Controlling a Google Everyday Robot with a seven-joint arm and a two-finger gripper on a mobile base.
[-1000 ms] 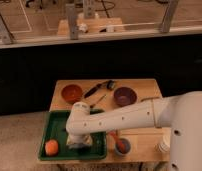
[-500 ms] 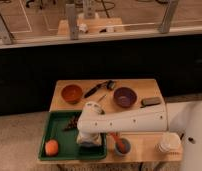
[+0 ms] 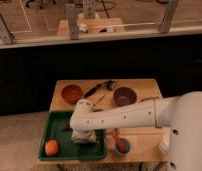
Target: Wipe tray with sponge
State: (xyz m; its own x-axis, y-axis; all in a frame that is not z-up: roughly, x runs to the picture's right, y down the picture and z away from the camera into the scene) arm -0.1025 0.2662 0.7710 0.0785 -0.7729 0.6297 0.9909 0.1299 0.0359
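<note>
The dark-green tray (image 3: 54, 125) lies at the table's front left. My white arm reaches in from the right, and my gripper (image 3: 83, 137) points down onto the middle-right of the tray. A pale greyish block, the sponge (image 3: 85, 140), sits under the gripper's tip, pressed on the tray floor and mostly covered by the gripper. The gripper looks shut on it.
An orange ball (image 3: 51, 147) lies in the tray's front-left corner. A brown bowl (image 3: 71, 93), a black brush (image 3: 98, 89) and a purple bowl (image 3: 124, 95) stand at the back of the wooden table (image 3: 144, 135). A small bowl with an orange tool (image 3: 121, 145) stands right of the tray.
The gripper with the sponge slid right across the tray floor, then back a little to the left. The arm's elbow swung with it. The orange ball has not moved.
</note>
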